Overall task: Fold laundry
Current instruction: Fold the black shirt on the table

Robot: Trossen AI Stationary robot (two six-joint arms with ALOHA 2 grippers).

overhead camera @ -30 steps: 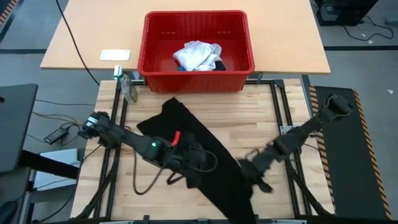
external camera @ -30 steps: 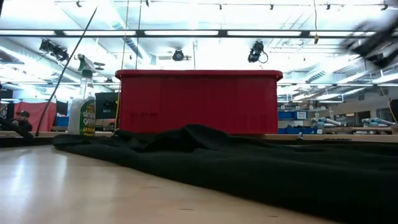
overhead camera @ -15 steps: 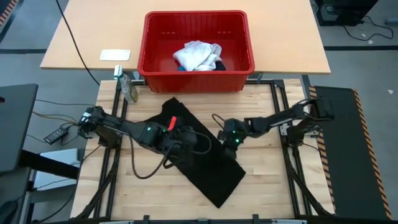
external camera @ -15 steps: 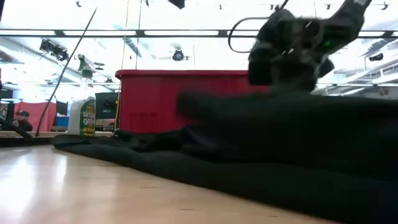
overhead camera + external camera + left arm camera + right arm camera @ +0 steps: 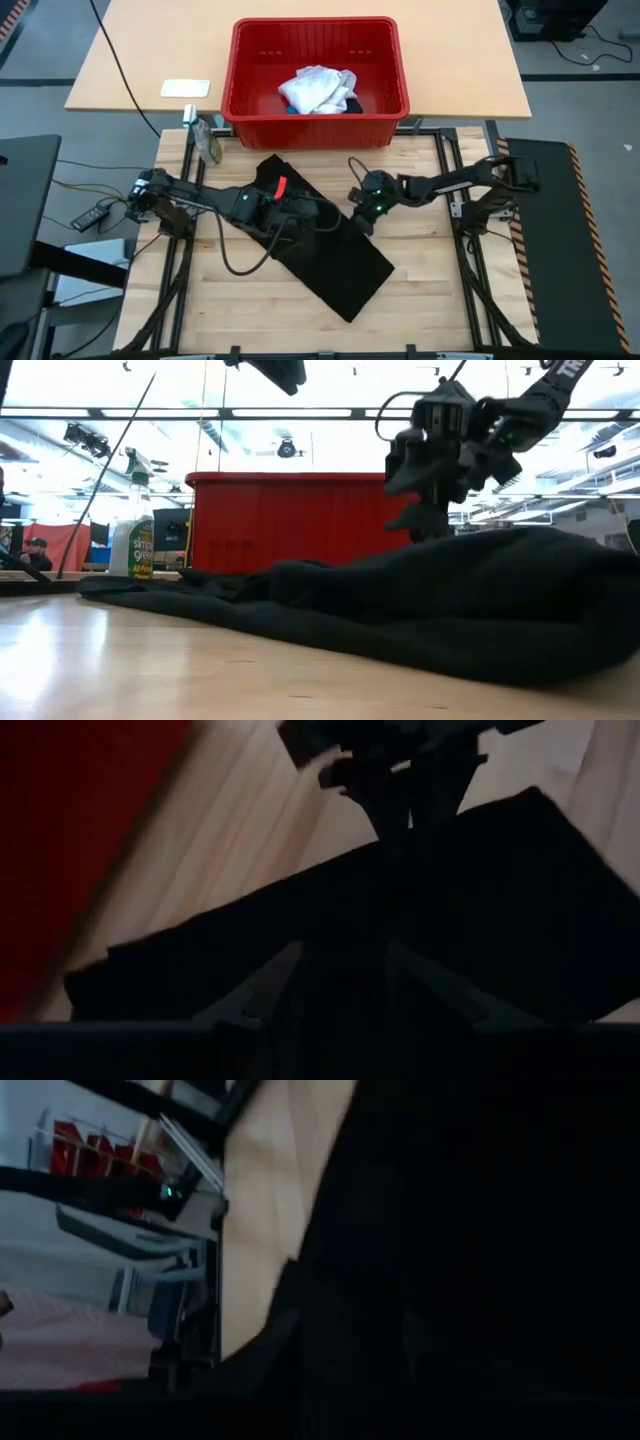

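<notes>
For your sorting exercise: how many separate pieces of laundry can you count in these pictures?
3, perhaps more hidden. The black shirt lies spread on the table between both arms. The white garment sits bunched in the red basket, with a small blue piece peeking out beneath it.

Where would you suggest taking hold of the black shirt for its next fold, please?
Probably at the black shirt's free corner nearest the table's front edge, coming from that front side: it lies in a thick, rounded fold there, clear of both the left hand and the right hand.
</notes>
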